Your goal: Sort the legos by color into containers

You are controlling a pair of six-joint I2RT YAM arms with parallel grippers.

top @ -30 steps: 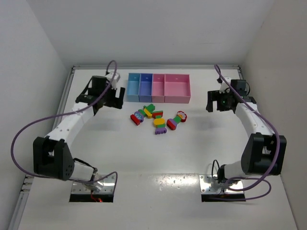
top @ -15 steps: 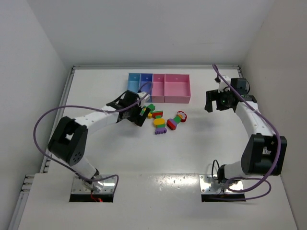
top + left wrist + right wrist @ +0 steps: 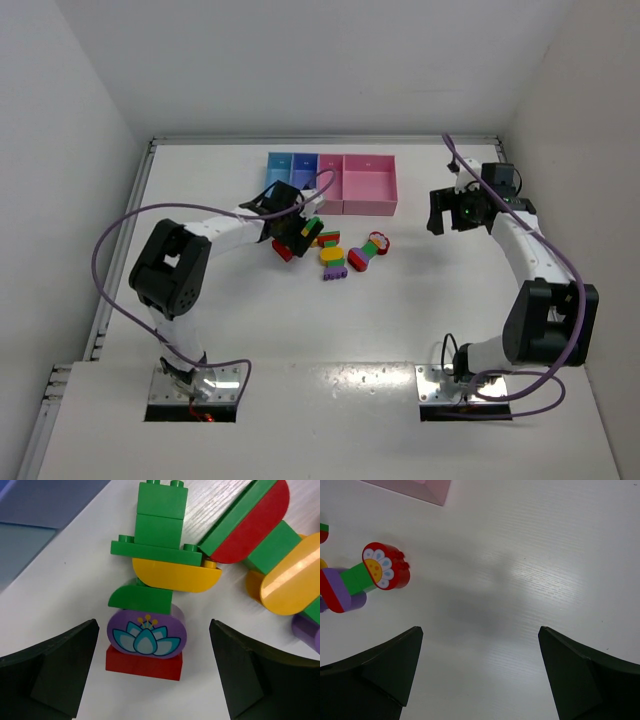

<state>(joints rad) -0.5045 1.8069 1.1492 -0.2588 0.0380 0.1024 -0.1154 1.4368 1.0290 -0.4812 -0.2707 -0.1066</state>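
Note:
The legos lie in multicoloured clumps in front of the containers (image 3: 370, 186), four joined bins: light blue, periwinkle, pink and a wider pink. My left gripper (image 3: 291, 226) is open and low over the left clump. In the left wrist view the open left gripper (image 3: 152, 630) has a finger on either side of a purple lotus brick (image 3: 146, 632); the brick is stuck to a red brick (image 3: 144, 664), and green (image 3: 161, 525) and yellow (image 3: 175, 575) bricks lie beyond. My right gripper (image 3: 452, 215) is open and empty at the right, also shown in its wrist view (image 3: 480, 635).
A red-and-green half-round piece (image 3: 250, 522) and a yellow round brick (image 3: 290, 582) lie just right of the left clump. A red flower brick on a green and purple clump (image 3: 385, 572) lies left of my right gripper. The bin corner (image 3: 427, 490) is far left. Side walls close the table.
My left arm has swung from beside the light blue bin to right over the left lego clump, gripper open. The right arm has barely moved.

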